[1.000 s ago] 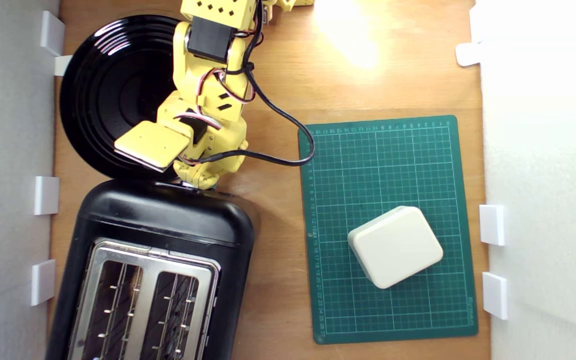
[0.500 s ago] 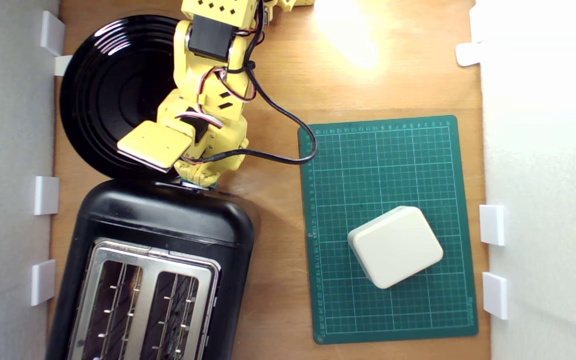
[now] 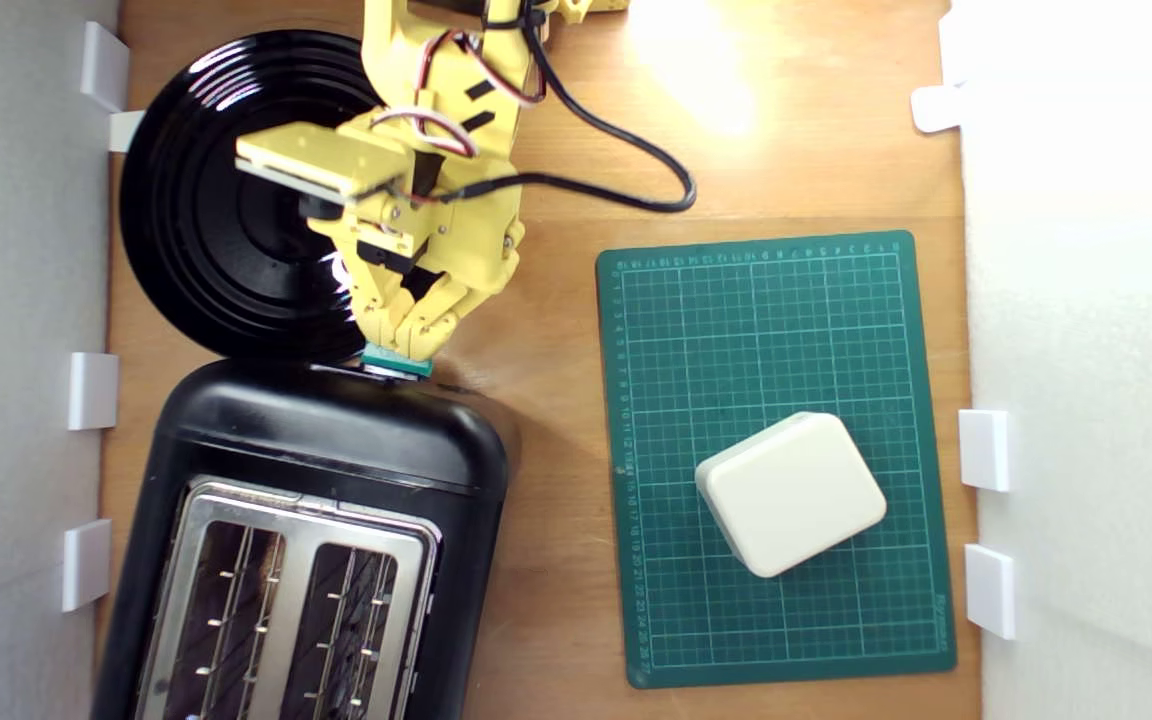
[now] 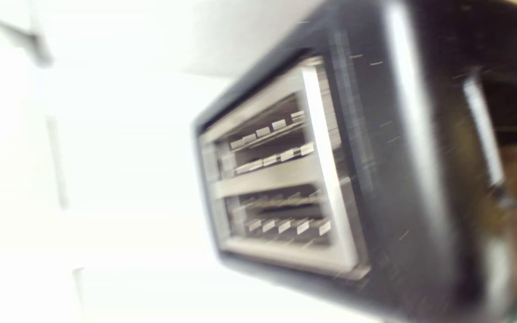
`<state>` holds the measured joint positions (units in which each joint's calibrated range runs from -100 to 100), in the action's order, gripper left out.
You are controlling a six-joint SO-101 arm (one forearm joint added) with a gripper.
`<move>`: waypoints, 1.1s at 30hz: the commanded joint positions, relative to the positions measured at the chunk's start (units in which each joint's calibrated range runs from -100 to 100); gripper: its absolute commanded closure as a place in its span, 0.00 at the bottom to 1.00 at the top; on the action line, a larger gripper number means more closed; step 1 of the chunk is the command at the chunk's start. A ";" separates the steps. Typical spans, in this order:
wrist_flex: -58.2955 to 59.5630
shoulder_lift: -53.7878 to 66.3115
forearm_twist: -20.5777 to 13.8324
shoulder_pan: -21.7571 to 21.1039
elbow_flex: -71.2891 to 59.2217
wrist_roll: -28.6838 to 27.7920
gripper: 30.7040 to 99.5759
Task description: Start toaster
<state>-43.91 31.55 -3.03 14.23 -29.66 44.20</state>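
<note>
Exterior view, toaster: one large glossy black two-slot toaster with rounded corners and a silver metal top plate, at the lower part of the exterior view's left, on the wooden table.
Exterior view, lever: one small teal-green lever, sticking out of the toaster's end that faces the plate.
Exterior view, gripper: one yellow plastic gripper, pointing down at the lever; its fingertips are close together and seem to touch the lever's top, with nothing between them.
Exterior view, plate: one round black ridged plate, just beyond the toaster's end, partly under the arm.
Exterior view, mat: one dark green cutting mat with a pale grid, at the exterior view's right; tiny numbers run along its edges, too small to read.
Exterior view, box: one cream rounded-corner plastic box, lying on the mat, well apart from the toaster.
Exterior view, brackets: seven white wall brackets, four on the left wall, three on the right.
Wrist view, toaster: blurred; two slots with wire guides inside the silver plate, black body around them.
Wrist view, lever: a teal patch at the frame's edge, too blurred to be sure.
Wrist view, writing: none legible.
</note>
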 commanded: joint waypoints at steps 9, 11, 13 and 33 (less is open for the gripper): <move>0.19 38.97 3.13 -5.66 -21.46 -0.76 0.99; 0.19 45.71 3.78 -6.06 -27.18 -1.65 0.99; 0.19 52.29 3.88 -6.14 -33.45 -3.12 0.99; 0.02 67.86 9.98 -7.49 -68.98 -13.55 0.99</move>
<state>-44.00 98.50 5.15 6.46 -97.13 31.54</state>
